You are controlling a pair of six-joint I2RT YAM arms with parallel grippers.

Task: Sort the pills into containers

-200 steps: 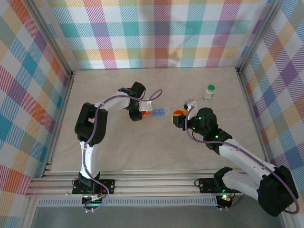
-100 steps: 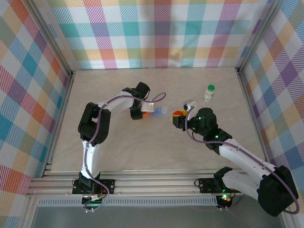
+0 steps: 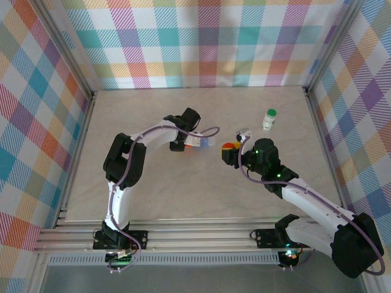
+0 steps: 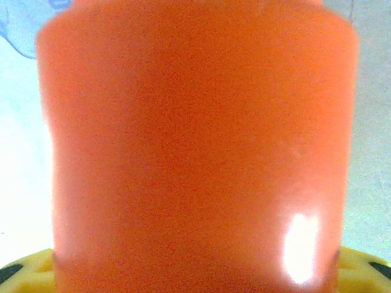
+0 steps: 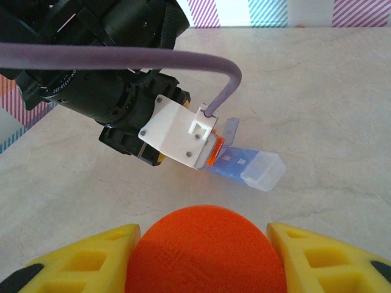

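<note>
The beige table (image 3: 153, 183) carries 1 green-capped bottle (image 3: 269, 119) and 1 blue box (image 5: 247, 168).

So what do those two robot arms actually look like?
The left arm and right arm have white tube-like links between chunky black joints. A purple cable runs along each. The fingers are yellow plastic with cut-outs, and small green lights glow on the right one.

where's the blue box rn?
Top view, near the middle: the blue box lies just right of the left tool, short of the right tool.
</note>
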